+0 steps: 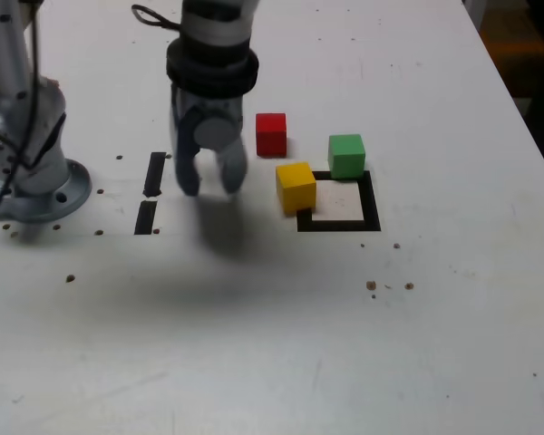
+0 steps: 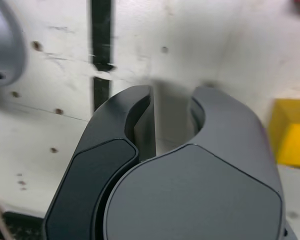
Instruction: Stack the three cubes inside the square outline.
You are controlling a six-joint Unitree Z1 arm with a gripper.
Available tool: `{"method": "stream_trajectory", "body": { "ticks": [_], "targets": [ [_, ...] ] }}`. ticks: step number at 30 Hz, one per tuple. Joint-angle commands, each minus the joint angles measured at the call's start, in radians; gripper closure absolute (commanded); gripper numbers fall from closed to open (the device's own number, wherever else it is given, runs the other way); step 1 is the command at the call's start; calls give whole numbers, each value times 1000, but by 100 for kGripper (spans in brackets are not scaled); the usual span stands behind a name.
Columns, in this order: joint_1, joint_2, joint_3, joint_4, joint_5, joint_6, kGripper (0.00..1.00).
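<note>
bench (image 1: 272,362): white, scuffed, dotted with small holes and brown specks | square outline (image 1: 374,207): mid-bench, yellow cube (image 1: 296,186) overlapping its corner, green cube (image 1: 346,155) on its far edge, red cube (image 1: 271,133) beyond | tape strips (image 1: 150,192): near arm base (image 1: 45,195) | gripper (image 1: 210,181): jaws closed, holding nothing

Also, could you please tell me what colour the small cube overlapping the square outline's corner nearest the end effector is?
Yellow: the small yellow cube, clearest in the exterior view.
</note>
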Motion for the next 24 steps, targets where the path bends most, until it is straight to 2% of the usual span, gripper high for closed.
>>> {"method": "stream_trajectory", "body": {
  "ticks": [1, 3, 8, 16, 24],
  "targets": [
    [-13, -23, -13, -1, 17, -19, 10],
    [-24, -34, -33, 6, 33, -30, 1],
    [-66, -27, -139, 56, 79, -33, 0],
    [-109, 97, -293, 137, 92, -18, 0],
    [-106, 182, -287, 133, 92, -33, 0]
  ]
}}
